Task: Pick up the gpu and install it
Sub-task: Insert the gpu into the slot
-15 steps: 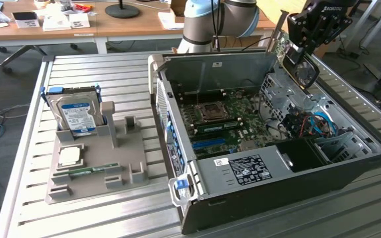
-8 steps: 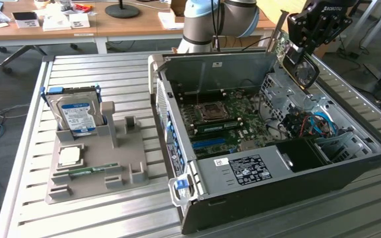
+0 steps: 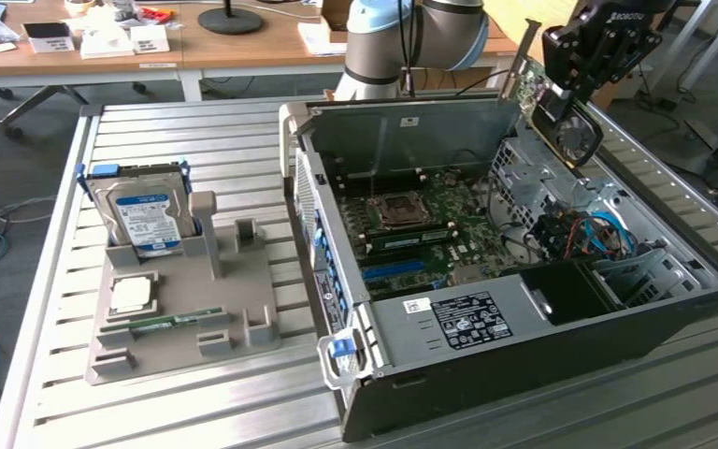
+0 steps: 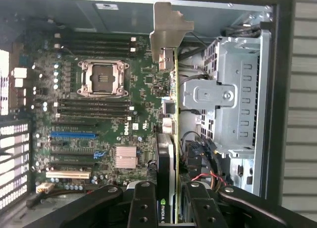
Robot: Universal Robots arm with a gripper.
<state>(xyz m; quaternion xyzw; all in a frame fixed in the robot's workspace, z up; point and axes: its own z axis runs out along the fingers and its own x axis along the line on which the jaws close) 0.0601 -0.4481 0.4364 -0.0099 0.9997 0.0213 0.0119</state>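
Note:
My gripper (image 3: 580, 70) hangs above the far right corner of the open computer case (image 3: 658, 318), shut on the gpu (image 3: 571, 131). The card is held on edge, its dark fan face turned outward and its long silvery bracket (image 3: 516, 65) pointing up at the case's back wall. In the wrist view the gpu (image 4: 172, 134) is seen edge-on between my black fingers (image 4: 143, 208), with my gripper (image 4: 171, 210) closed around its thin green board. Its bracket (image 4: 168, 32) sits up by the case's far wall, off to the side of the blue slot (image 4: 73, 135).
A metal drive cage (image 4: 233, 99) with cables lies close beside the card. The power supply (image 3: 459, 320) fills the case's near end. On the slatted table at the exterior view's left, a grey fixture (image 3: 209, 309) holds a hard drive (image 3: 145, 217), a processor (image 3: 131, 295) and a memory stick (image 3: 165, 324).

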